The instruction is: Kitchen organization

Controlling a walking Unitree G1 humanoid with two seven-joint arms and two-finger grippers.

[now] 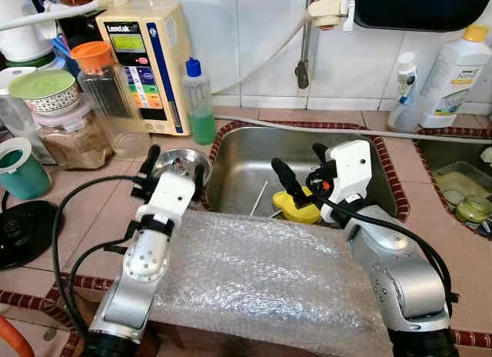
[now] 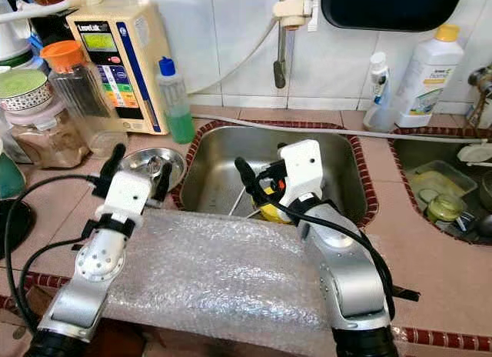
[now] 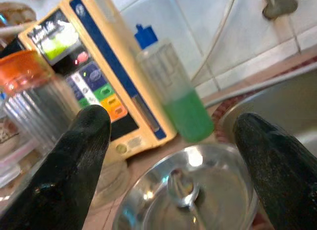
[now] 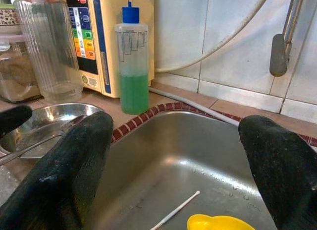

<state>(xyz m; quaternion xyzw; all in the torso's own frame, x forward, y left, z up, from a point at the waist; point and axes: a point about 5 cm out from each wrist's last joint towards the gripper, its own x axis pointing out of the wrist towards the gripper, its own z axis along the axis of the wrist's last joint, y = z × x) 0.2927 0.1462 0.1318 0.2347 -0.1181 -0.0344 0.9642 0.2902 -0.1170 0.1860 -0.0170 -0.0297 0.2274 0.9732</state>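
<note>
Steel sink (image 1: 246, 168), right claw (image 1: 301, 166) spread above

The sink (image 1: 246, 168) was brushed stainless steel, dull-shining and wet in spots. Just beside the sink, a polished metal bowl (image 3: 218, 200) gleamed mirror-bright, holding a glossy metal spoon (image 3: 183, 188). Inside the sink lay a smooth yellow plastic piece (image 4: 220, 222). Clear, dimpled bubble wrap (image 1: 261, 276) covered the sink's near edge. Behind the sink stood a translucent plastic bottle (image 4: 133, 66) and glossy white wall tiles (image 4: 237, 46). The gripper fingers (image 4: 64, 175) looked matt, grainy black.
</note>
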